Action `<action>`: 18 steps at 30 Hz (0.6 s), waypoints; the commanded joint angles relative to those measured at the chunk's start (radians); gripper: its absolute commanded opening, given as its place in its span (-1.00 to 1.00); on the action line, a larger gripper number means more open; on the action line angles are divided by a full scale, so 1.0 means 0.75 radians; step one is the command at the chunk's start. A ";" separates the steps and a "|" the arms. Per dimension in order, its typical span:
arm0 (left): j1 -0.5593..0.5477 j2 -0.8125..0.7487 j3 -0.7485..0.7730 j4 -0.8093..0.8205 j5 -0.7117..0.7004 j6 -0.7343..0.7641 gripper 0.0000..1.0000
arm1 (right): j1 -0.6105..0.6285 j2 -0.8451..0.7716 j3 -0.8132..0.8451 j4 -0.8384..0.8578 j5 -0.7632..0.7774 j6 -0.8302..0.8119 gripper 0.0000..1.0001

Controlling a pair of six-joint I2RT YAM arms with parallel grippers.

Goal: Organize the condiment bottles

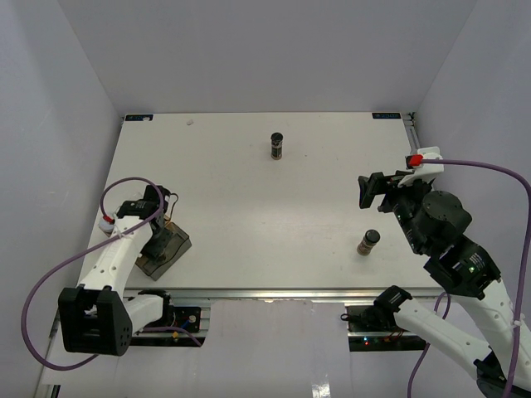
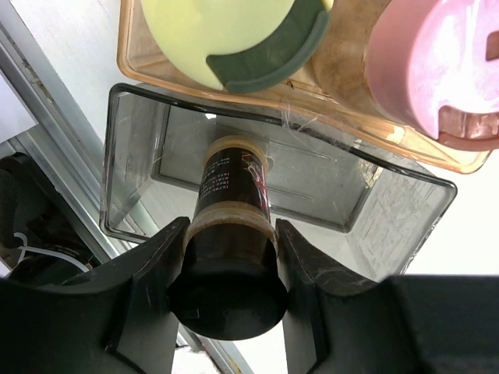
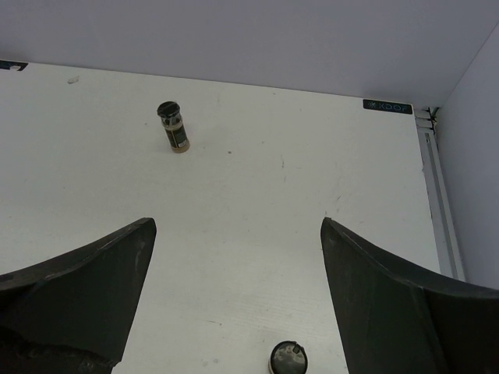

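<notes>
My left gripper is shut on a black-capped condiment bottle with dark contents. It holds the bottle upright, its base down inside a clear grey box at the table's near left. Just beyond that box stands an orange-tinted bin with a yellow-green-capped bottle and a pink-capped one. A dark-capped bottle stands at the far centre of the table. Another bottle stands at the near right. My right gripper hangs open above the table, with that near bottle far below its jaws.
The white table is walled at the back and on both sides. A metal rail runs along its near edge. Purple cables loop off both arms.
</notes>
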 commanded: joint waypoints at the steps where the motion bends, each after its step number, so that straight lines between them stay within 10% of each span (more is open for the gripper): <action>1: 0.012 0.002 -0.010 0.036 -0.044 -0.024 -0.15 | 0.018 -0.021 -0.005 0.079 0.055 -0.034 0.85; 9: 0.015 0.010 0.005 0.025 -0.050 -0.017 0.44 | 0.047 -0.021 -0.002 0.080 0.095 -0.048 0.83; 18: 0.015 -0.022 0.074 -0.053 -0.071 -0.012 0.60 | 0.055 -0.021 -0.008 0.084 0.112 -0.050 0.82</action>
